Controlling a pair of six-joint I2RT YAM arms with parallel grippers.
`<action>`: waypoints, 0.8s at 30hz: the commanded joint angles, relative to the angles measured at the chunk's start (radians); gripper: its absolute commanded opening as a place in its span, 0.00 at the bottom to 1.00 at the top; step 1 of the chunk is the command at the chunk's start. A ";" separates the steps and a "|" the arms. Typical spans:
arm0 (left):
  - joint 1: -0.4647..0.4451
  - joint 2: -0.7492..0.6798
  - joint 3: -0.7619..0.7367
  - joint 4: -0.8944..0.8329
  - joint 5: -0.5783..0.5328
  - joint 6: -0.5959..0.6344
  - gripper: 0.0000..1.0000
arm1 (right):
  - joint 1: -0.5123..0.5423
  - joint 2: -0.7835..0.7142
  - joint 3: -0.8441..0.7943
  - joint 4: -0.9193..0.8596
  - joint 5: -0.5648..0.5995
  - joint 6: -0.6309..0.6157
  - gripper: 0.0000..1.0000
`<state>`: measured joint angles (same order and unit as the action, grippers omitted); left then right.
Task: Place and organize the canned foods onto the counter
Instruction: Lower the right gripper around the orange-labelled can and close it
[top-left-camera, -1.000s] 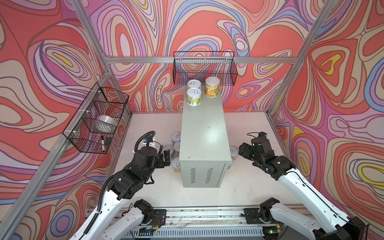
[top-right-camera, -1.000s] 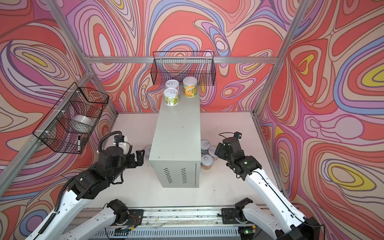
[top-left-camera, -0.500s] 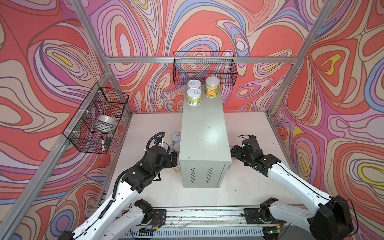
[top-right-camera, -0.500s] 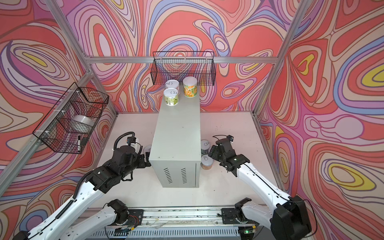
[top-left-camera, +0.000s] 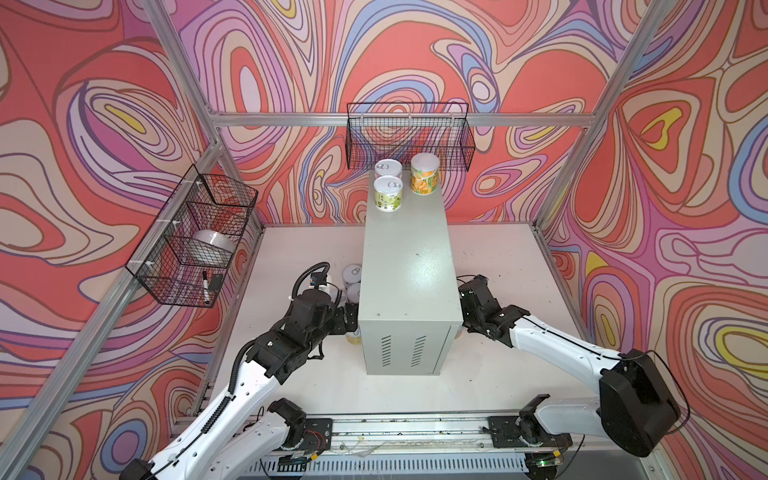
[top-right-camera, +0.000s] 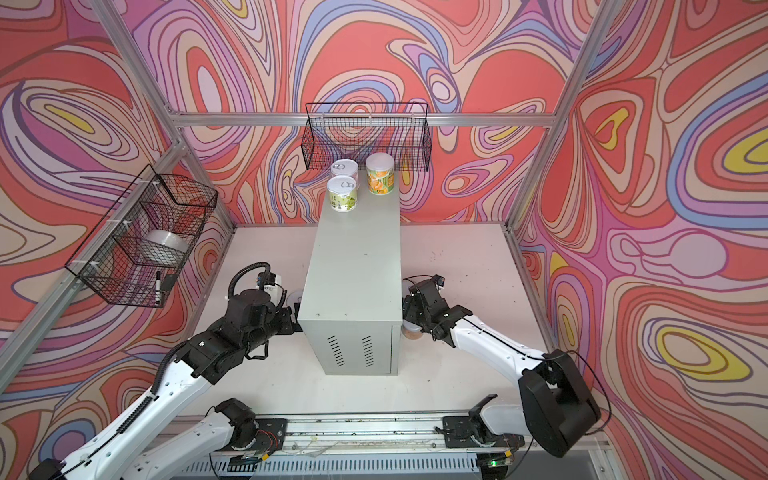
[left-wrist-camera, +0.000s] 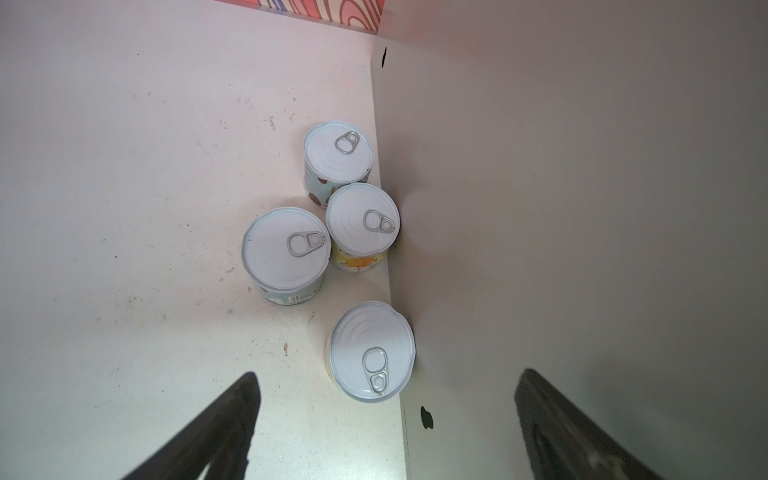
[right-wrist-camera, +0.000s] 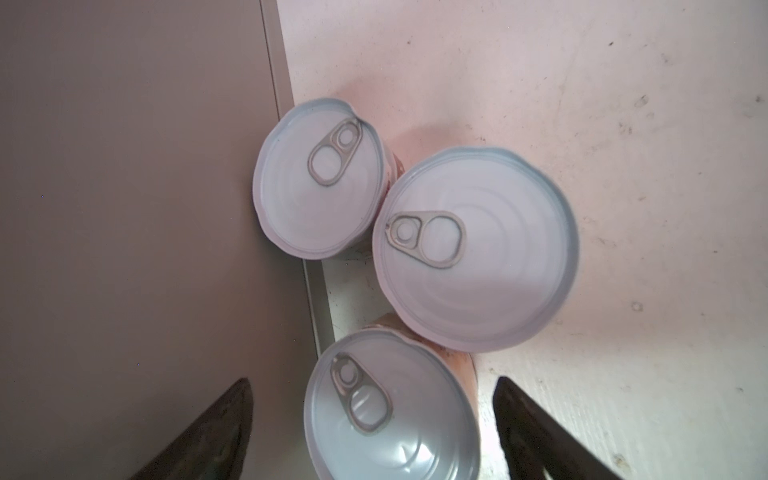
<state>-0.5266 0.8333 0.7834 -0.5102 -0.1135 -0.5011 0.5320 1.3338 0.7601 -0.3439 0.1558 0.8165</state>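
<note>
Three cans: atop cabinet, far end.
Left claw: released, above lone can touching cabinet.
Right claw: released, over pink can beside cabinet.
Risk: a finger may jam against cabinet wall; neighbour cans may topple.

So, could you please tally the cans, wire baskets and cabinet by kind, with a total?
Pale grey metal cabinet: 1
Black wire baskets: 2
Short silver-lidded cylindrical cans: 10 (3 on the cabinet, 4 on the white table left of it, 3 right of it)
Total: 13
</note>
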 joint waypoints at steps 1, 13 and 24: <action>0.010 0.006 -0.003 0.028 0.017 0.003 0.96 | 0.005 0.034 -0.006 0.025 -0.012 0.009 0.93; 0.022 0.033 -0.004 0.048 0.036 0.002 0.95 | 0.026 0.131 -0.016 0.044 0.002 0.017 0.92; 0.027 0.049 -0.010 0.056 0.043 0.000 0.95 | 0.043 0.189 -0.040 0.078 0.002 0.029 0.90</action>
<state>-0.5037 0.8799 0.7826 -0.4740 -0.0772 -0.5011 0.5495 1.5059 0.7341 -0.2874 0.1799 0.8333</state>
